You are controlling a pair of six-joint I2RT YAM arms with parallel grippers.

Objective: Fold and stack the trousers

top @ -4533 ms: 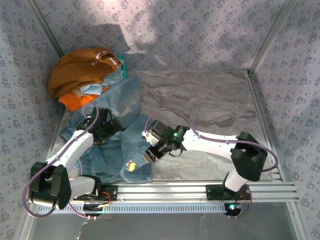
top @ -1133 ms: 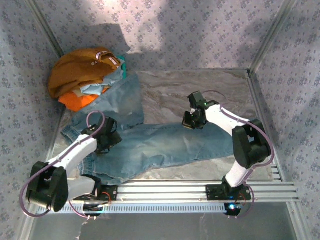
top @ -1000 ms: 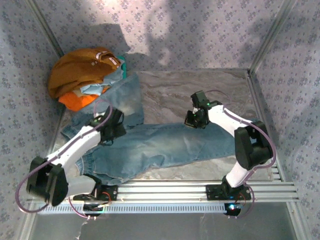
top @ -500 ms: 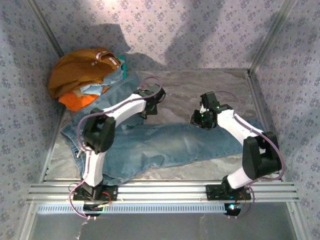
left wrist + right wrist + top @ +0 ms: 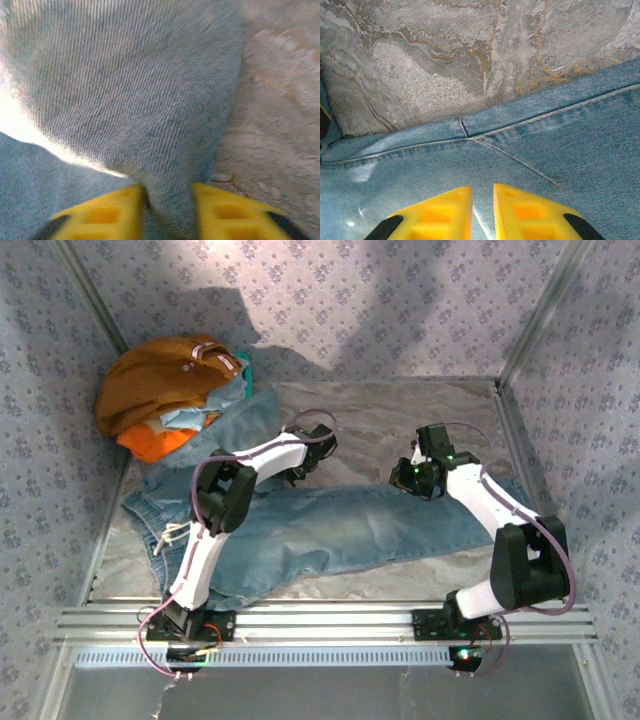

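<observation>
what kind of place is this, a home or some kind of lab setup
Most likely a lab robot workcell, not a home: two robot arms bolted to an aluminium rail, patterned fabric walls boxing in a marble-look tabletop, with jeans laid out for handling.

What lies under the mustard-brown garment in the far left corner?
An orange cloth and a pale blue cloth stick out beneath the mustard-brown garment; anything deeper in the pile is covered.

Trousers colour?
The trousers are faded mid-blue denim with paler patches, best in the top external view.
</observation>
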